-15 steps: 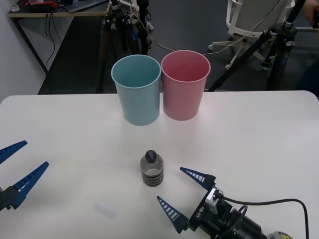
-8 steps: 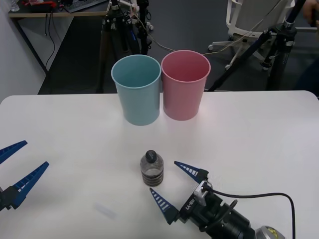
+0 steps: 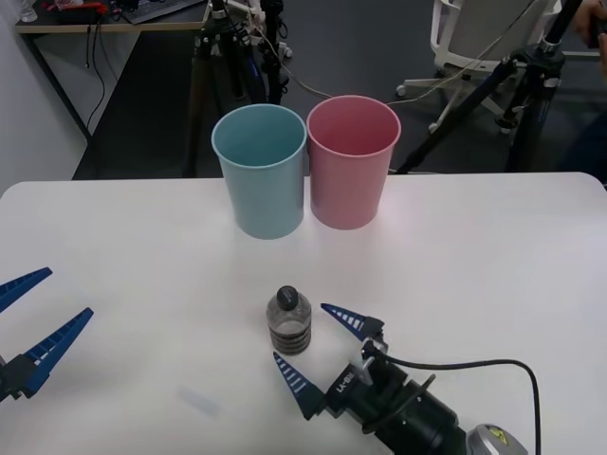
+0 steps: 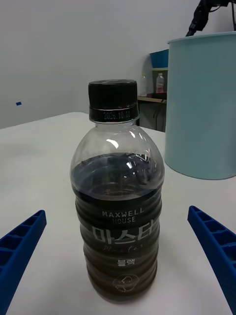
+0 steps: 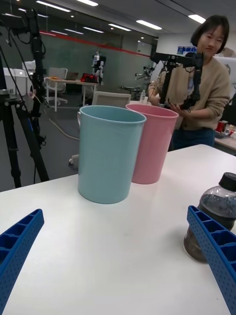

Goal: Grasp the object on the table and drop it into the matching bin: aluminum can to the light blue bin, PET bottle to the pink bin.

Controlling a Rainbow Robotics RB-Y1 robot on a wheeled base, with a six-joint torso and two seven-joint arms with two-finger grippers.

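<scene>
The left pincer (image 5: pixel 118 266) is spread wide above the white counter (image 5: pixel 98 246), nothing between its blue fingers (image 5: pixel 214 246). Farther off, the blue bin (image 5: pixel 108 152) and pink bin (image 5: pixel 152 142) stand upright, side by side. The bottle (image 5: pixel 211 216) stands upright nearer, partly hidden by one finger.

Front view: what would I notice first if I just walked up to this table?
Probably the two big bins standing side by side at the far middle of the table: the light blue bin and the pink bin. Next, the small PET bottle standing upright in front of them, with the open right gripper just beside it, one blue finger on each side. The open left gripper waits at the table's left edge.
</scene>
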